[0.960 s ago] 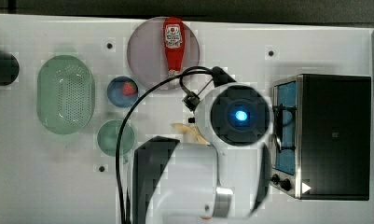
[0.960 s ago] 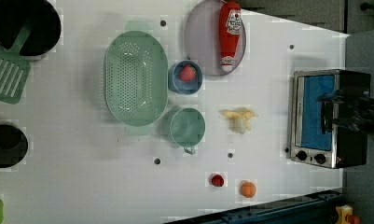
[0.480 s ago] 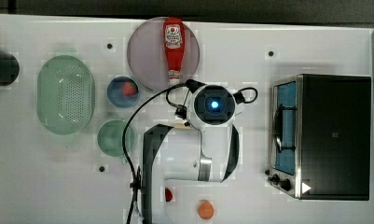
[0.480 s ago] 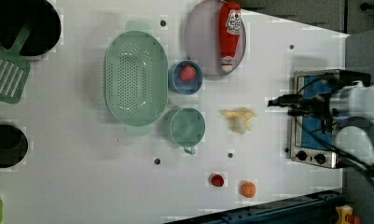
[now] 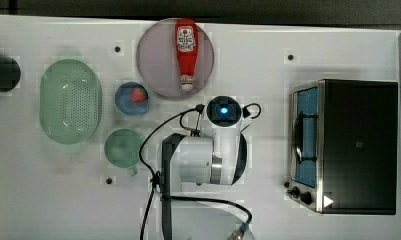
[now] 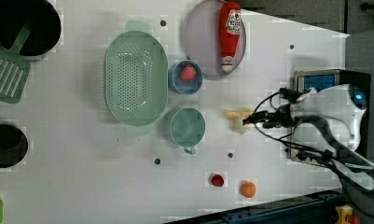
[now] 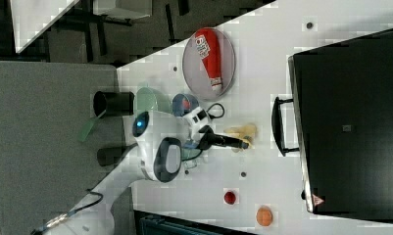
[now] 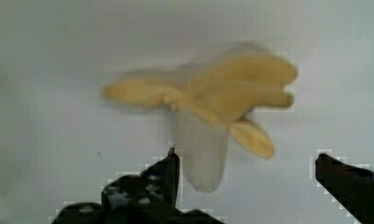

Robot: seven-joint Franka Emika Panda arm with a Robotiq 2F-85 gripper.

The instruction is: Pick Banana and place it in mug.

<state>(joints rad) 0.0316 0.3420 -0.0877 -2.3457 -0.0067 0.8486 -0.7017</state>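
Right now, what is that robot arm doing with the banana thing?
The robot arm is reaching for a peeled banana lying on the white table. Its gripper is open, with the banana just ahead of its fingers, and it is not holding anything. The teal mug where the banana should go stands empty, to the left view's left of the banana, next to the pale-green colander.
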